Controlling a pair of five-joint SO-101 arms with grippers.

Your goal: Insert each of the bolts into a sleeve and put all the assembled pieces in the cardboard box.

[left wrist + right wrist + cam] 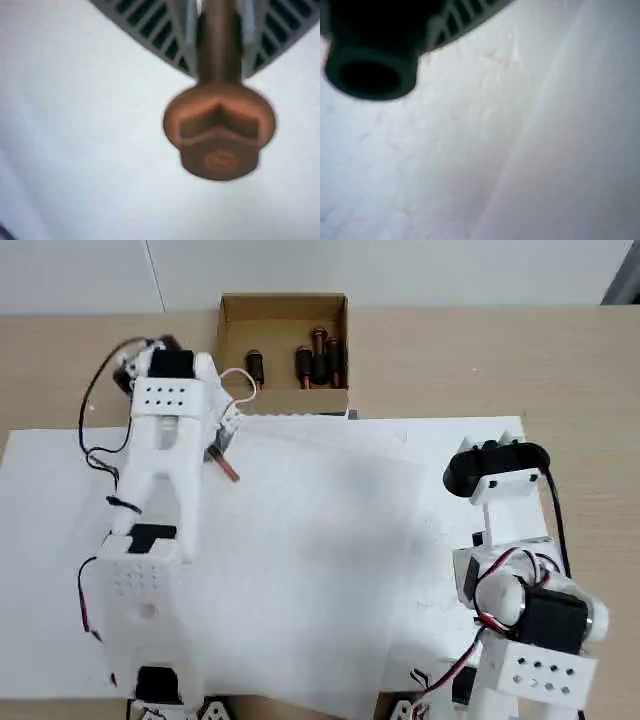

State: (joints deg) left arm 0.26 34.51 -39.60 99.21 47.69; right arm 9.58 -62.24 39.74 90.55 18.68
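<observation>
My left gripper (pixel 221 443) hangs just in front of the cardboard box (pixel 283 301) and is shut on a copper bolt (pixel 229 469). In the left wrist view the bolt (pixel 219 127) points its hex flange head at the camera, its shank clamped between the ribbed grey fingers (pixel 145 30). My right gripper (pixel 497 472) is low over the white sheet at the right, shut on a black sleeve (pixel 370 72) whose open end faces the camera. Several assembled pieces (pixel 318 362) lie inside the box.
A white paper sheet (pixel 330 570) covers the wooden table (pixel 470 360). The box stands at the sheet's far edge, left of centre. Wires loop around the left arm (pixel 165 460). The right arm's base (pixel 530 640) sits at the front right.
</observation>
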